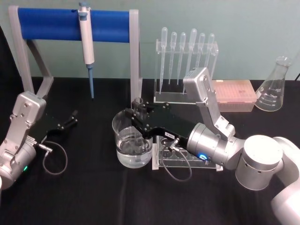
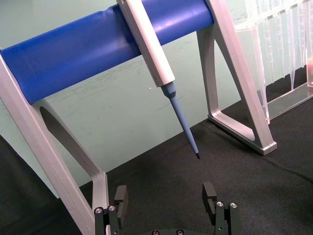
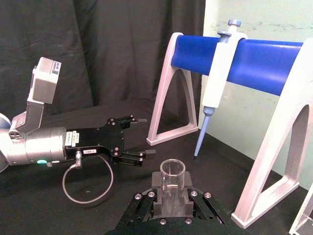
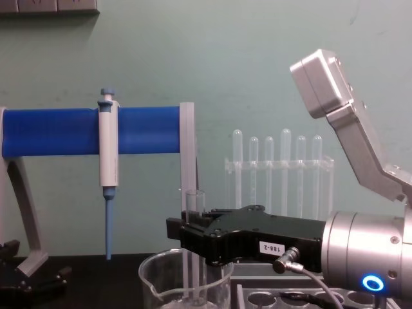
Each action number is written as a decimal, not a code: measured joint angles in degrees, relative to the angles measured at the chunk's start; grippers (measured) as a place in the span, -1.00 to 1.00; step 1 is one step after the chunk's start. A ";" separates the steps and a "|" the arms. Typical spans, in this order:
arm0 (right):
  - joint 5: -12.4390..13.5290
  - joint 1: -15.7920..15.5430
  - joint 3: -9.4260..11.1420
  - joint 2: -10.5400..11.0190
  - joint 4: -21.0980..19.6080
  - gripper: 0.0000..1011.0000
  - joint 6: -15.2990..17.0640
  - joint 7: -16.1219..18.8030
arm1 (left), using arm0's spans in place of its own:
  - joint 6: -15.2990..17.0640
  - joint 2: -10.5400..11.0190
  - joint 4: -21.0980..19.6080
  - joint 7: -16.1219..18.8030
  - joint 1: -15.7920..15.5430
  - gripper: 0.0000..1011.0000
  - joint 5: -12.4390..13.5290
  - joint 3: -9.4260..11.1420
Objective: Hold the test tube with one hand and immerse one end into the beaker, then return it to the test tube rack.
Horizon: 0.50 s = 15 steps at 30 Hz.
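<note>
The test tube (image 4: 195, 203) stands upright, and my right gripper (image 4: 195, 233), black with a white label, is shut on it just below its rim. The tube's lower part reaches down inside the beaker (image 4: 154, 283), which holds clear water. In the head view the right gripper (image 1: 139, 108) holds the test tube (image 1: 138, 101) over the far side of the beaker (image 1: 124, 145). The right wrist view looks down on the test tube's open rim (image 3: 172, 171) between the fingers (image 3: 156, 192). My left gripper (image 1: 71, 118) is held open a little above the black cloth at the left, holding nothing (image 2: 165, 198).
A blue-barred stand (image 1: 70, 26) with a hanging pipettor (image 1: 87, 47) stands at the back left. Behind the right arm are a rack of plastic pipettes (image 1: 187, 61), a pink tip box (image 1: 234, 93) and a conical flask (image 1: 274, 86). A clear holed rack (image 1: 164, 157) lies beside the beaker.
</note>
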 joint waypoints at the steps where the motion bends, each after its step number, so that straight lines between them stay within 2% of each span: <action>1: 0.00 0.00 0.00 0.00 0.00 -0.56 0.00 0.00 | 0.00 0.00 0.00 0.00 0.00 0.98 0.00 0.00; 15: 0.00 -0.11 0.22 0.11 -0.53 -0.56 -0.21 0.03 | 0.00 0.00 0.00 0.00 0.00 0.98 0.00 0.00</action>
